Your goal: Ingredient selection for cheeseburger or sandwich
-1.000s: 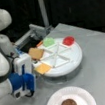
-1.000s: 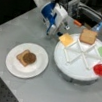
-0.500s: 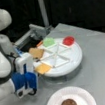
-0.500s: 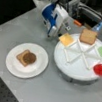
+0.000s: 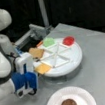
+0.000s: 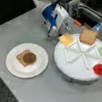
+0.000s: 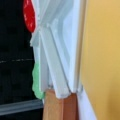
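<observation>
I see the gripper (image 5: 26,90) at a front view's lower left, just beside the divided tray (image 5: 76,58); it is fully open. Cheese square (image 6: 67,39) and bread slice (image 6: 88,36) lie in the tray; bread with patty (image 6: 29,58) sits on the plate (image 6: 38,69).

two bread slices (image 6: 88,36), one patty (image 6: 29,58), one cheese square (image 6: 67,39)
</observation>
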Robot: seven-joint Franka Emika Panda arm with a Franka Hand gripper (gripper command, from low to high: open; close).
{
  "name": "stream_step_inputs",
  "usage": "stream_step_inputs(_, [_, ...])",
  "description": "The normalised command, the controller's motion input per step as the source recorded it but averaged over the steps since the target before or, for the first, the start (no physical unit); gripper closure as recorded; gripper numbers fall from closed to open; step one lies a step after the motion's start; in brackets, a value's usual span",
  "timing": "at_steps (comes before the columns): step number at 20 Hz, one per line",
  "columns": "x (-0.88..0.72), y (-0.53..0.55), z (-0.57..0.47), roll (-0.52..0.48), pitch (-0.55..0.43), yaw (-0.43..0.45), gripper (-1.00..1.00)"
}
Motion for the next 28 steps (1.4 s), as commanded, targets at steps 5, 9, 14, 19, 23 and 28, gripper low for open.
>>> stream_step_inputs(5, [0.29, -0.24, -0.20, 0.236, -0.114, 0.146, 1.00])
stream_step_inputs(9, [0.32, -0.25, -0.22, 0.218, -0.126, 0.143, 1.00])
stream_step_inputs(14, [0.36, -0.29, -0.26, 0.215, -0.135, 0.135, 1.00])
stream_step_inputs(19, [0.42, -0.27, -0.25, 0.223, -0.125, 0.130, 1.00])
stream_step_inputs(23, [0.45, -0.28, -0.22, 0.207, -0.121, 0.134, 1.00])
stream_step_inputs(28, [0.40, -0.26, -0.16, 0.207, -0.108, 0.139, 1.00])
